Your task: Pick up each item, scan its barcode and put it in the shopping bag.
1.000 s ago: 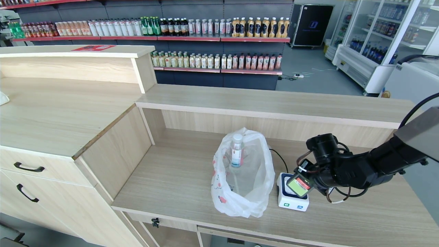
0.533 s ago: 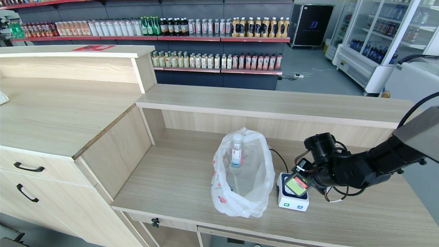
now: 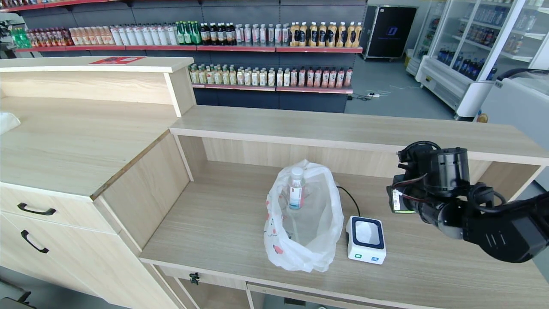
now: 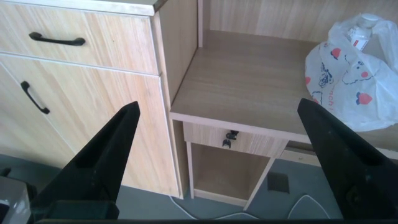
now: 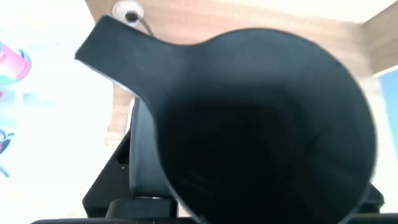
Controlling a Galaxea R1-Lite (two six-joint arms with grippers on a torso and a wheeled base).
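A translucent white shopping bag with pink prints stands open mid-counter, a clear bottle upright inside it. Just right of the bag lies the white barcode scanner, its glass uncovered. My right gripper hangs above and to the right of the scanner, shut on a small dark item with a white label facing the bag. The right wrist view looks onto that item's dark round body. My left gripper is open and holds nothing, high in front of the counter, with the bag off to one side.
The counter has a raised back ledge and a taller cabinet with drawers on the left. A black cable runs from the scanner behind the bag. Bare wood lies left of the bag and right of the scanner.
My right gripper has lifted the item off the scanner and carried it up and to the right, turning it so the white label shows. Bag, bottle and scanner stayed put.
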